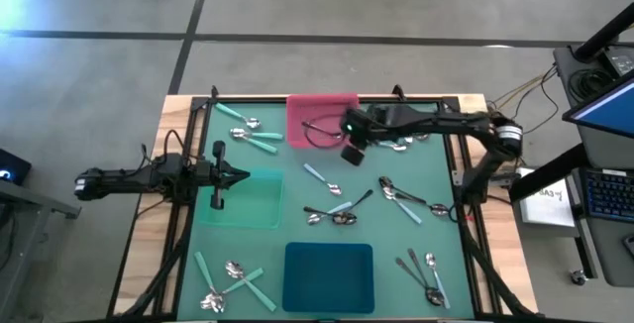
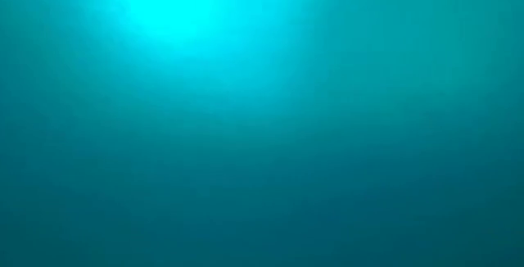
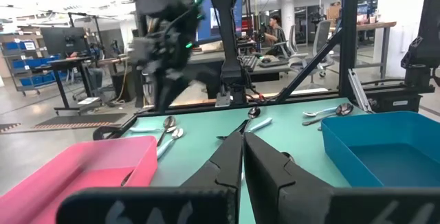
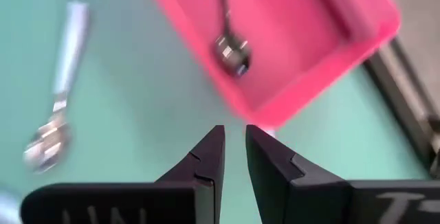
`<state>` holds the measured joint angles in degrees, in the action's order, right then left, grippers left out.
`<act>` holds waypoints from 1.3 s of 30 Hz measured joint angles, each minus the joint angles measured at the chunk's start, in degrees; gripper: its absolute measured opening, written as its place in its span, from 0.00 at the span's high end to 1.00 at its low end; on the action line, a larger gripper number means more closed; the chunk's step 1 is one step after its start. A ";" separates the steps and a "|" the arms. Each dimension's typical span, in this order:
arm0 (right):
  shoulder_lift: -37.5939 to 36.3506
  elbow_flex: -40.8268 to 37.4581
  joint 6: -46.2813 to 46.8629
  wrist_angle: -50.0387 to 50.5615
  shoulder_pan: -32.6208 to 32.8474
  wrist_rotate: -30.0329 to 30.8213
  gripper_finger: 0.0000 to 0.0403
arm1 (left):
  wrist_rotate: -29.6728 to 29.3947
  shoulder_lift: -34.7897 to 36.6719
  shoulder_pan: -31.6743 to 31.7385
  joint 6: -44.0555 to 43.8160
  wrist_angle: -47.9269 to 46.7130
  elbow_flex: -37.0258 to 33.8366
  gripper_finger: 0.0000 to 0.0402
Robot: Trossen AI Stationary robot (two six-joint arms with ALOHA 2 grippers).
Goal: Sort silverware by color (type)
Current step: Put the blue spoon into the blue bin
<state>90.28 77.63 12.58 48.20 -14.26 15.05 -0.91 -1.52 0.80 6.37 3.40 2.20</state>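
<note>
The silverware lies in loose groups on the teal mat: mint-handled spoons at the far left (image 1: pixel 248 130) and near left (image 1: pixel 233 278), dark ones at the near right (image 1: pixel 426 273), and a mix in the middle (image 1: pixel 342 209). One dark spoon (image 4: pixel 230 45) lies in the pink tray (image 1: pixel 322 115). My right gripper (image 4: pixel 234 138) hovers above the mat just off that tray's near edge, pointing steeply down, open a little, with nothing between its fingers. A pale-blue-handled spoon (image 4: pixel 55 114) lies on the mat beside it. My left gripper (image 1: pixel 243 174) waits shut and level at the green tray's (image 1: pixel 243 204) far edge.
A blue tray (image 1: pixel 329 275) sits at the near middle of the mat. Black frame bars (image 1: pixel 466 179) run along the mat's left and right sides. The low view shows only a teal blur. Beyond the table, the left wrist view shows a room with desks and a seated person (image 3: pixel 275 31).
</note>
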 joint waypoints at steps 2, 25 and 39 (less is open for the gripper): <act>-2.58 -1.82 5.10 2.25 2.48 -0.04 0.87 | -0.01 0.00 -0.01 0.00 -0.01 -0.02 1.00; -11.54 -24.70 53.81 6.86 28.72 -11.34 0.91 | -0.02 0.00 0.00 0.00 -0.01 0.00 1.00; -10.36 -25.44 54.13 7.04 28.78 -14.29 0.80 | -0.01 0.00 0.00 0.00 0.01 -0.01 1.00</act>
<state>79.92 52.19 66.71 55.24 14.52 0.76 -0.92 -1.52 0.79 6.37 3.42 2.19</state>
